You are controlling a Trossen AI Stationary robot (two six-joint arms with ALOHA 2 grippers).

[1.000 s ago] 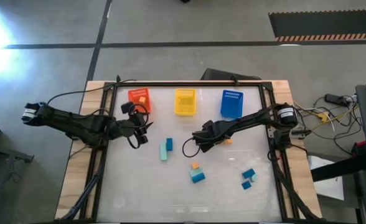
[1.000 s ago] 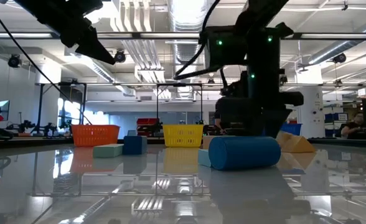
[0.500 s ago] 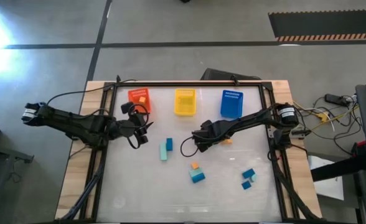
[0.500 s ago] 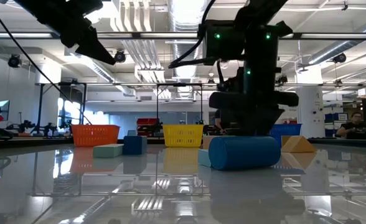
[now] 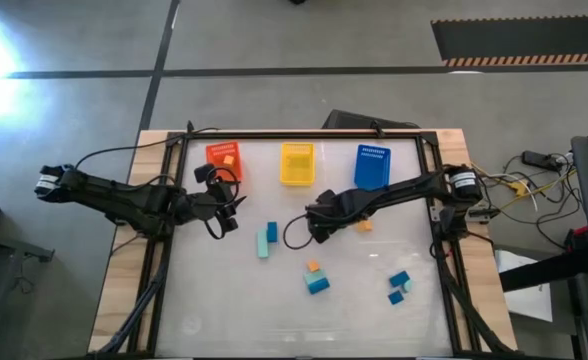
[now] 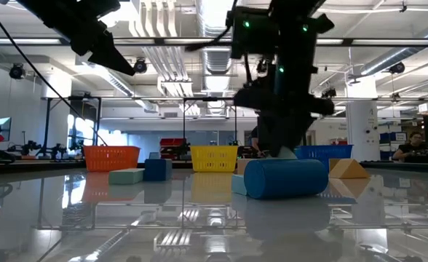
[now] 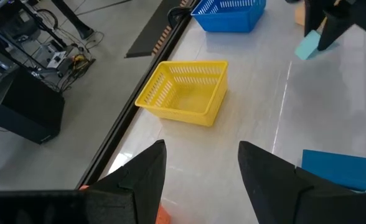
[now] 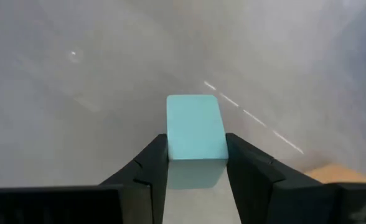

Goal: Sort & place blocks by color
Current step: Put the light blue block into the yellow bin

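My right gripper (image 5: 312, 228) is shut on a pale teal block (image 8: 194, 121) over the middle of the table; the left wrist view shows that block (image 7: 307, 46) clear of the surface. My left gripper (image 5: 232, 212) hovers open in front of the orange bin (image 5: 224, 158) and touches nothing. Loose blocks lie flat on the table: a blue block (image 5: 271, 232) beside a teal bar (image 5: 263, 246), an orange cube (image 5: 313, 266) by a blue block (image 5: 318, 285), an orange block (image 5: 365, 226), and a blue (image 5: 400, 278) and a teal block (image 5: 396, 296). My right gripper pinches the teal block between its two fingers (image 8: 153, 163), one on each opposite side face (image 8: 170, 140). The fingers come from above, slanting down. The block is lifted clear of the table and sticks out past the fingertips.
The orange bin, the yellow bin (image 5: 296, 163) and the blue bin (image 5: 372, 167) stand in a row along the far edge. A black frame (image 5: 164, 260) borders the table. In the low view a blue cylinder (image 6: 285, 178) lies close to the camera.
My right gripper has risen and drifted toward the table's left, having closed on the teal block and carrying it up. The left arm has kept still.
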